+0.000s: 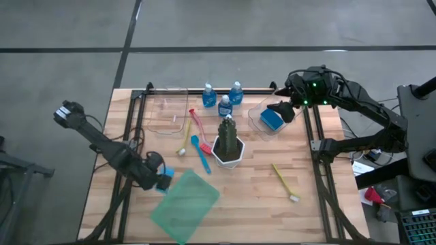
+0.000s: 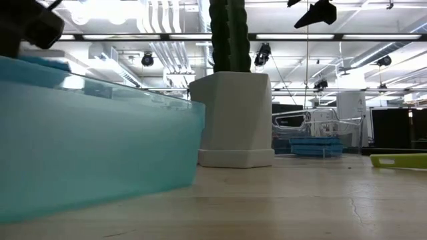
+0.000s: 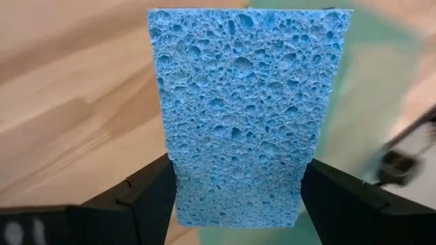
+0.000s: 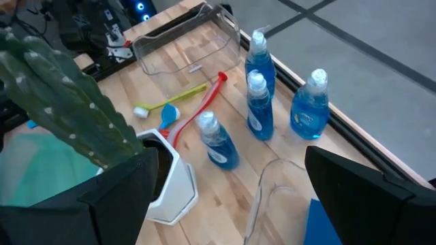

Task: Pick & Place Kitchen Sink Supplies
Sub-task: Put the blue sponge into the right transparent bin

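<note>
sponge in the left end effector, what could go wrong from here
1. The left end effector grips the sponge only by its near end, so the soft sponge might flex or slip during a carry.
2. The green sheet lies right beside that grip; a low move could drag it.
3. The cactus pot stands between this sponge and the clear bin near the open right end effector; a low path could knock it.

Left fingers clamped, right fingers apart.

Cactus pot – green sheet
</note>
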You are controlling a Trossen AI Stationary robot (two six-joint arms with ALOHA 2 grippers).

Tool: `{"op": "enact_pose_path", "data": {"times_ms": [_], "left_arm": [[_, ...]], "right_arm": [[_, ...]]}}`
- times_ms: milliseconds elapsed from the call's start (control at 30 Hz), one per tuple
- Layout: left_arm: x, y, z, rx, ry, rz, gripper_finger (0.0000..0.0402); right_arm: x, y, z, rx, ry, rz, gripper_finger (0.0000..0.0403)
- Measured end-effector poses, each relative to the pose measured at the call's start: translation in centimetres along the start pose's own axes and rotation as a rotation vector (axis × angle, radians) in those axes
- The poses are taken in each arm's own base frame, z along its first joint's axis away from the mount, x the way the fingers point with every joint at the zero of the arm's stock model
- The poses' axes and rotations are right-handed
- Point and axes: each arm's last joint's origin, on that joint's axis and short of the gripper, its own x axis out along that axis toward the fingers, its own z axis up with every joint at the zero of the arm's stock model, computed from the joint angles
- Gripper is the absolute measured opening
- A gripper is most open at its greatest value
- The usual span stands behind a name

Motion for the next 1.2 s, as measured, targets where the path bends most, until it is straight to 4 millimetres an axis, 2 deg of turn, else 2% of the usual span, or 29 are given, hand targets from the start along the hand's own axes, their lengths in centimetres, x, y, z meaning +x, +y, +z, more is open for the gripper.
{"op": "enact_pose_path", "data": {"times_ms": [100,233,433,567,900,1100,1200], "left_arm": [[-1.1,0.0,0.4,-0.042,-0.069,-0.084,0.028],[-2.7,-0.8,1.0,-0.089,-0.224,-0.291,0.028],[-4.8,-2.8,1.5,-0.066,-0.474,-0.591,0.028],[-5.9,-4.4,1.5,-0.03,-0.587,-0.729,0.028],[-8.0,-7.0,1.6,0.074,-0.796,-0.938,0.028],[-8.8,-7.8,1.6,0.15,-0.89,-0.979,0.028],[-9.7,-8.6,1.6,0.208,-0.939,-0.97,0.028]], "right_arm": [[-0.2,0.1,0.2,0.008,-0.026,0.024,0.0368],[-0.5,0.5,0.7,0.039,-0.068,0.113,0.0368],[-1.1,1.2,1.6,0.095,-0.134,0.303,0.0368],[-1.4,1.8,2.0,0.115,-0.147,0.426,0.0368],[-2.1,3.6,3.0,0.177,-0.206,0.63,0.0368],[-2.5,5.1,3.3,0.241,-0.218,0.729,0.0368],[-2.5,6.2,3.4,0.259,-0.244,0.761,0.0368]]}}
